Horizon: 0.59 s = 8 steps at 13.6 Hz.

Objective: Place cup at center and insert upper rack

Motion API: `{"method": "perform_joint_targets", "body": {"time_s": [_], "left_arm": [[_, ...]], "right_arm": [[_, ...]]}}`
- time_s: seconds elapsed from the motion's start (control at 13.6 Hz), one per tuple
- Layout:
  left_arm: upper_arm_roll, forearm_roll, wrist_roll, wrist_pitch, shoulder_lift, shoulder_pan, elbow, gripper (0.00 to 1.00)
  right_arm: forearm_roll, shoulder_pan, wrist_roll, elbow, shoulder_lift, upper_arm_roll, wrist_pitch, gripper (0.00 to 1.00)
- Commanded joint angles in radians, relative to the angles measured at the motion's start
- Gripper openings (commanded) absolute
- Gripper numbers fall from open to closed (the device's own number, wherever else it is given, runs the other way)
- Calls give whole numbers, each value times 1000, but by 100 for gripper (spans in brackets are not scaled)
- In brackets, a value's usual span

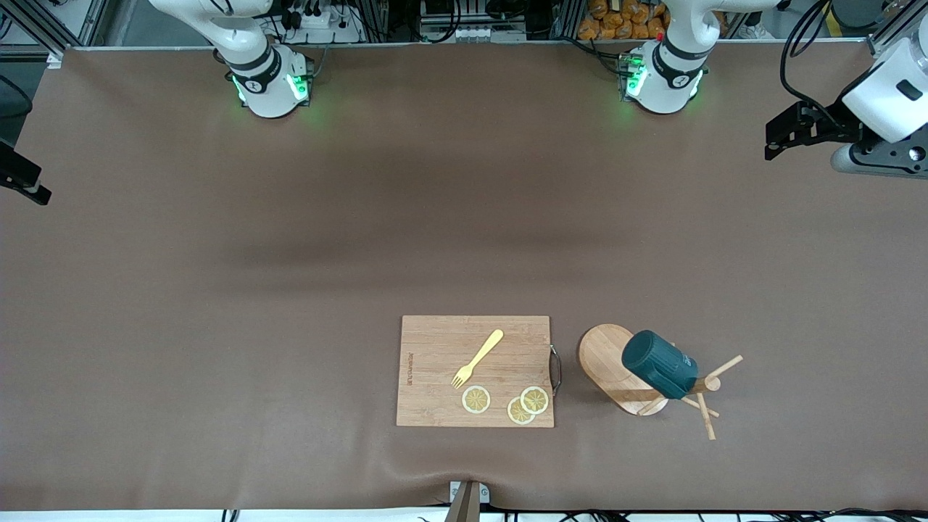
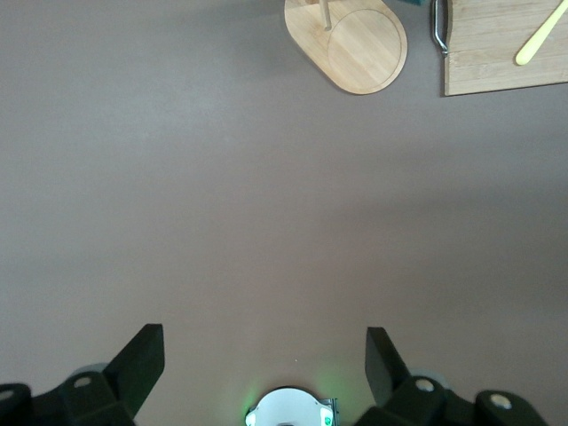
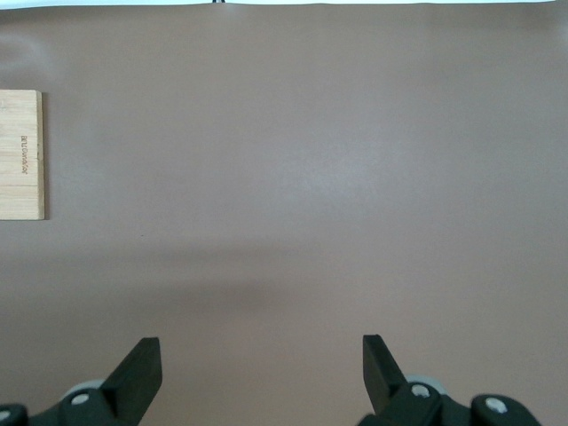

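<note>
**Cup hanging on the rack, both arms waiting**

You are looking at the small dark teal-green cylindrical cup (image 1: 658,365) hanging on the light wooden mug-tree rack (image 1: 607,353), beside the rectangular wooden cutting board (image 1: 435,370). It is probably rigid, smooth and breakable; taking it across the body looks safest. The left end effector (image 2: 264,359) and right end effector (image 3: 263,366) are both spread over bare bench. Only the front view is showing the whole cup.
</note>
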Motion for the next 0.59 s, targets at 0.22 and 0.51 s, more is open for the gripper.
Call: {"method": "perform_joint_targets", "body": {"time_s": [0.22, 0.51], "left_arm": [[6, -18, -50, -40, -10, -1, 16, 100], [12, -19, -51, -40, -11, -2, 28, 100]], "right_arm": [[-11, 5, -6, 19, 5, -5, -13, 100], [-11, 5, -6, 19, 5, -5, -13, 100]]}}
